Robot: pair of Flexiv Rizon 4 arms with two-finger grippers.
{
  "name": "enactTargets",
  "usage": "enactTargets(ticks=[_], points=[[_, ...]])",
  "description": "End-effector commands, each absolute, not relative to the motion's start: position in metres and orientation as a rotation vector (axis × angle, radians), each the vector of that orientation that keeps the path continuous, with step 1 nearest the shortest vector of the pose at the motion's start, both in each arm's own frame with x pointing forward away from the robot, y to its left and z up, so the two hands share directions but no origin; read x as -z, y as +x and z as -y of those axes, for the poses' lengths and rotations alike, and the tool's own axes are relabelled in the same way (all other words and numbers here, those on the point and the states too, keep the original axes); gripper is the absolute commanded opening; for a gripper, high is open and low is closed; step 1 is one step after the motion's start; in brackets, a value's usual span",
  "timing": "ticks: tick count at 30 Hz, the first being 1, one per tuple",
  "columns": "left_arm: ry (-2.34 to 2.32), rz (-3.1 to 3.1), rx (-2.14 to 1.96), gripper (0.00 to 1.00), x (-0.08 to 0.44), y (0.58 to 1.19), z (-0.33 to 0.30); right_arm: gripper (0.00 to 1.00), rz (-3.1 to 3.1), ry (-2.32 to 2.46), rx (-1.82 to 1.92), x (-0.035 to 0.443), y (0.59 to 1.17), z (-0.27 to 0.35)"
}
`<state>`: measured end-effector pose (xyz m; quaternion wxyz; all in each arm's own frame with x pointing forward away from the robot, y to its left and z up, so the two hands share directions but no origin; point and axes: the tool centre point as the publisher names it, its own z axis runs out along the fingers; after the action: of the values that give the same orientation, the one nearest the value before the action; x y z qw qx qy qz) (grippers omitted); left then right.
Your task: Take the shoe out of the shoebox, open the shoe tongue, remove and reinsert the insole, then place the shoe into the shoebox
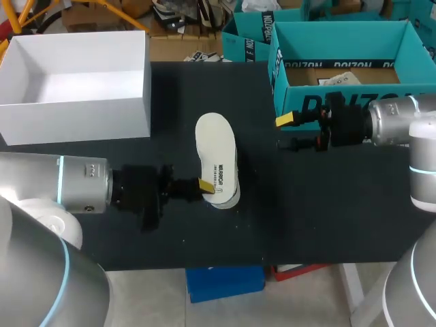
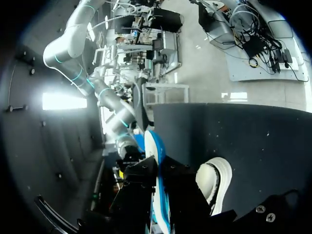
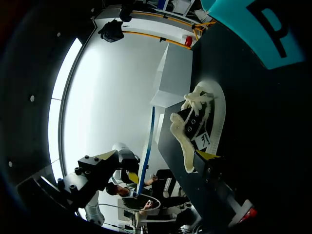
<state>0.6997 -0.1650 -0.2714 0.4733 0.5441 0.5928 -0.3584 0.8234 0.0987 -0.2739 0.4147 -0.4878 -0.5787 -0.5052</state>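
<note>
Our left gripper (image 1: 204,187) holds the insole (image 1: 216,153) by its heel end, fingers narrow on it from above and below. It keeps the insole flat above the shoe (image 3: 197,122) and clear of it. The shoe stands upright on its sole on the black table (image 1: 327,218), and in the head view the insole hides nearly all of it. Our right gripper (image 1: 286,133) hangs well to the right of the shoe, fingers wide with nothing between them. We judge the insole to be out and putting it back to be the step in hand. We should tip the insole's toe end down into the shoe's opening, slide it forward under the tongue, and release only once the heel seats. The right gripper could steady the shoe, since it will likely skid. The white shoebox (image 1: 75,119) sits beyond the shoe, well to its left
</note>
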Motion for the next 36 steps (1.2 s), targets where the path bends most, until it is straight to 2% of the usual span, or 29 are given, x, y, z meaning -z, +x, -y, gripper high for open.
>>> enactTargets(ticks=[1,10,36], points=[[1.337,-1.446,0.867,0.0,0.273,0.713,0.169,1.0,1.453,-1.229,1.271,0.275,0.823,-0.1],[1.318,-1.439,0.879,0.0,0.274,0.733,0.17,1.0,1.453,-1.229,1.271,0.275,0.823,-0.1],[1.315,-1.452,0.92,0.0,0.275,0.731,0.169,1.0,1.453,-1.229,1.271,0.275,0.823,-0.1]])
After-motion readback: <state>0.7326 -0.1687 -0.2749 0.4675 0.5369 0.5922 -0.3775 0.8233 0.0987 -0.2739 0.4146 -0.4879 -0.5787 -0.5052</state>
